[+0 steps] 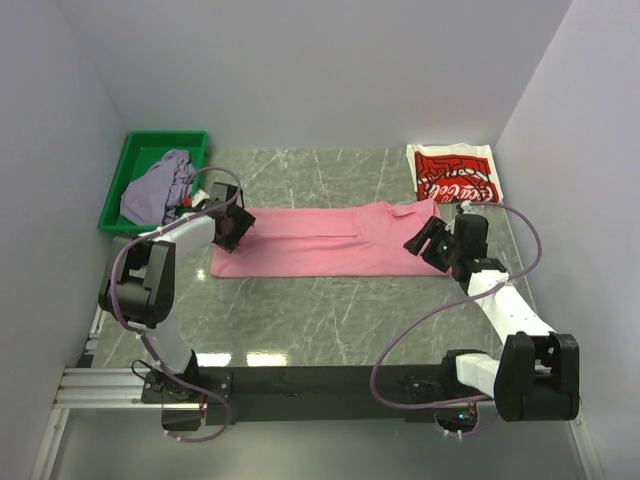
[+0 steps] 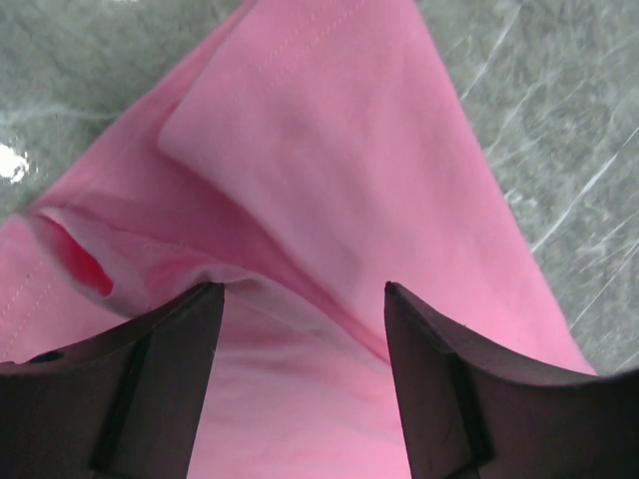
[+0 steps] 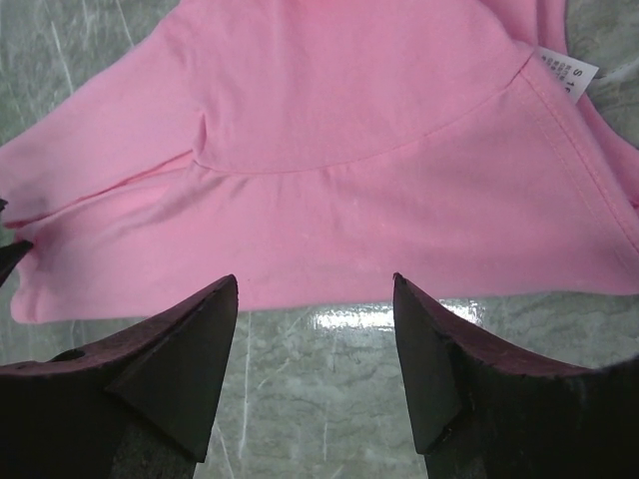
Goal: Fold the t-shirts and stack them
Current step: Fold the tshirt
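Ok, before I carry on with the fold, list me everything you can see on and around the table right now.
pink t-shirt: one, pink, laid as a long strip across the middle of the table
white t-shirt: one, white with a red print, folded, far right corner
lavender-grey t-shirt: one, lavender-grey, crumpled in the bin
bin: one, green, far left corner
size label: one, white, on the pink t-shirt, seen in the right wrist view
table: one, grey marbled, under everything
left gripper: one, dark fingers, open, over the left end of the pink t-shirt
right gripper: one, dark fingers, open, at the near edge of the pink t-shirt's right end
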`<state>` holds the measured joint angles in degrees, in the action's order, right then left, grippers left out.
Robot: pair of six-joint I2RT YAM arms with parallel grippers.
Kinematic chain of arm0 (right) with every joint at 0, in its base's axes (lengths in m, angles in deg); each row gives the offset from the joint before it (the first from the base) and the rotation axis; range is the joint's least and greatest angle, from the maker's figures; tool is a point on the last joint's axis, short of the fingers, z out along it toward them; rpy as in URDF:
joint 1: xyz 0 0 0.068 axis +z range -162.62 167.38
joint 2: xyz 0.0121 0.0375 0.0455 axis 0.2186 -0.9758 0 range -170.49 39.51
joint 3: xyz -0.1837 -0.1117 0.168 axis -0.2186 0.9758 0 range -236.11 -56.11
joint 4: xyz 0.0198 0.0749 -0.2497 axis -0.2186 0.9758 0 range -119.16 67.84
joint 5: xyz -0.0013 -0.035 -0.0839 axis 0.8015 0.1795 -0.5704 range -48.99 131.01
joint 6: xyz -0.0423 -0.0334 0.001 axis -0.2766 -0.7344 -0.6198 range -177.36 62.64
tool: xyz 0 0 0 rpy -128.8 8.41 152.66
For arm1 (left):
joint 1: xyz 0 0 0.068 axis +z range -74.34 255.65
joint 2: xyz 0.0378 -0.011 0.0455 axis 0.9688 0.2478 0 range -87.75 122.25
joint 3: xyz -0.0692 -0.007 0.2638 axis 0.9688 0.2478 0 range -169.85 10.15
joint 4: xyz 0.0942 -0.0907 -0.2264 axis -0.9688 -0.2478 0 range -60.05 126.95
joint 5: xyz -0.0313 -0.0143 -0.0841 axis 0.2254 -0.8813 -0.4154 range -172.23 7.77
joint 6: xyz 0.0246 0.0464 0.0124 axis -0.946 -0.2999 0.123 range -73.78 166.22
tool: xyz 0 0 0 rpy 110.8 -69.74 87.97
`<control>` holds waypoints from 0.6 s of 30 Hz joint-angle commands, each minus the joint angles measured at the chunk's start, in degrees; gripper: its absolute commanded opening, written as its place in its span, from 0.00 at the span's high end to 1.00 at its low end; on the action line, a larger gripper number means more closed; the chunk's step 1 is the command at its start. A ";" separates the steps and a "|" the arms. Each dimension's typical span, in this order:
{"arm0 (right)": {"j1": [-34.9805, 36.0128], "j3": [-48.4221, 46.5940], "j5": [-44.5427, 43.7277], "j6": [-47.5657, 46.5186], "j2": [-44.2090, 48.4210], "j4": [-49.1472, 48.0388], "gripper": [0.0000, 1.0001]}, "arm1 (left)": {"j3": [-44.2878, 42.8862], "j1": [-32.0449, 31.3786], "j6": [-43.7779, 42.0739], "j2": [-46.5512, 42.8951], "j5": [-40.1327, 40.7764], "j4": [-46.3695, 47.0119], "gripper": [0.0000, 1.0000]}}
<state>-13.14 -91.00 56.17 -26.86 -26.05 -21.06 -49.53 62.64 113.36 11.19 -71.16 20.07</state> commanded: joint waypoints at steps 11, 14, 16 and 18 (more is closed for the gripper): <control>1.83 -8.16 4.09 -2.46 -8.35 -3.35 0.37 | -5.27 5.71 -5.42 2.14 -0.61 2.64 0.27; 2.10 -11.86 4.62 -1.33 -12.30 -3.61 0.38 | -9.03 6.33 -9.47 3.63 -1.66 1.33 0.24; 2.18 -13.35 2.79 -0.19 -14.68 -4.84 0.38 | -10.01 6.34 -12.54 2.76 -1.93 0.02 0.21; 2.18 -16.16 1.20 1.66 -16.52 -5.28 0.38 | -10.98 6.42 -14.39 -0.13 -1.93 -1.04 0.18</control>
<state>-11.26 -103.03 59.60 -27.13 -40.81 -23.36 -57.18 69.09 104.44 14.82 -72.23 19.54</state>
